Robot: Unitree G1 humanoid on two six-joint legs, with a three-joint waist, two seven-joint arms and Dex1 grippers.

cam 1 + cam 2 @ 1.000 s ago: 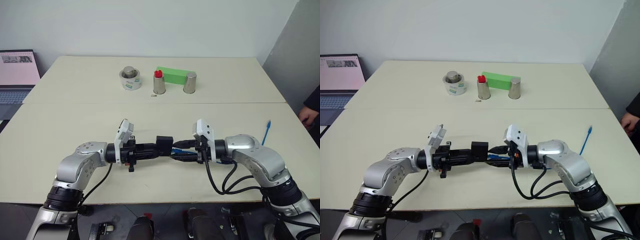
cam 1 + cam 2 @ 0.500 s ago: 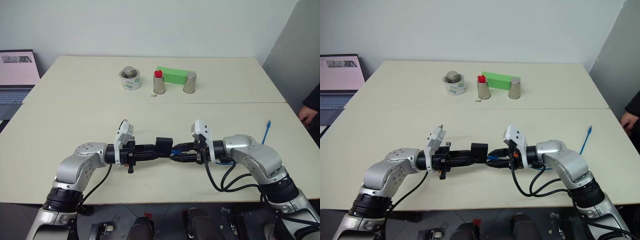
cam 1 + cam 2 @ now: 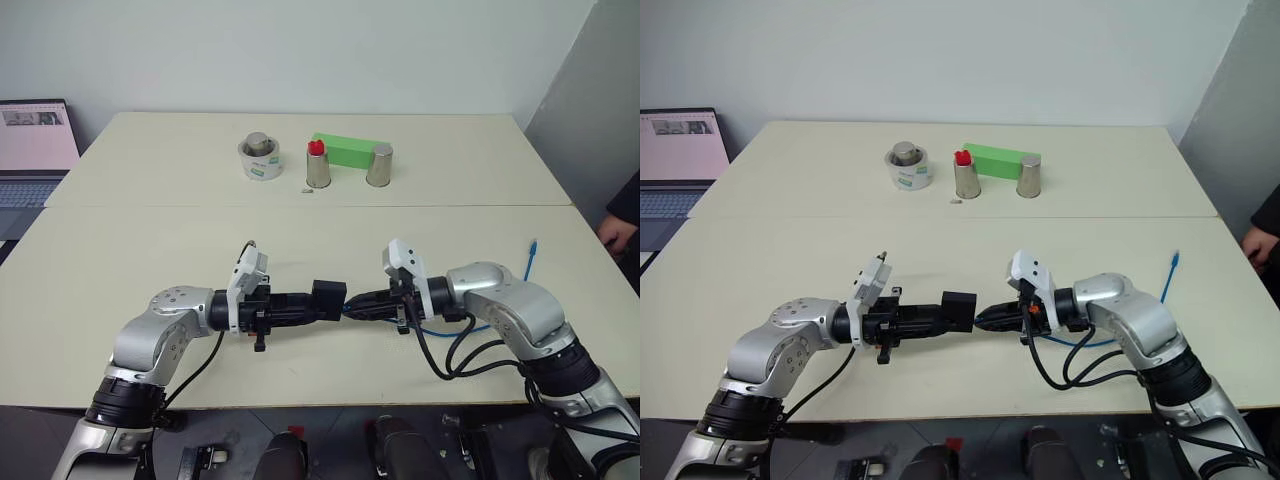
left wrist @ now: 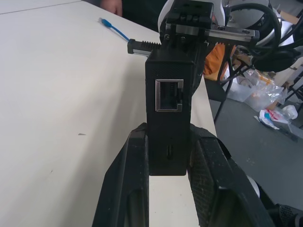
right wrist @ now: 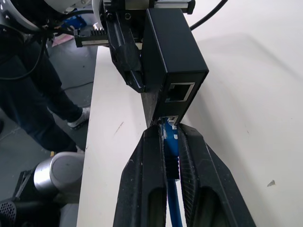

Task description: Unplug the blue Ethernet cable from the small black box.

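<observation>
My left gripper [image 3: 318, 303] is shut on the small black box [image 3: 328, 295] and holds it above the table's front half. In the left wrist view the box [image 4: 168, 118] stands between the two fingers [image 4: 135, 161], with an empty port on the face toward the camera. My right gripper [image 3: 352, 303] faces the left one and is shut on the blue Ethernet cable [image 5: 169, 142] just behind its plug. That plug sits in the lower port of the box [image 5: 173, 61]. The cable loops under my right arm [image 3: 1080, 340], and its free end [image 3: 531, 258] lies on the table at the right.
At the back of the table stand two metal cups [image 3: 318, 170] [image 3: 379, 166], a green block [image 3: 345, 150] and a white roll with a metal weight [image 3: 260, 157]. A laptop [image 3: 35, 150] sits at far left. A person's hand [image 3: 615, 232] rests at the right edge.
The right gripper's fingers, open around the cable's plug a second ago, have closed on it. The left gripper still holds the box in the same place.
</observation>
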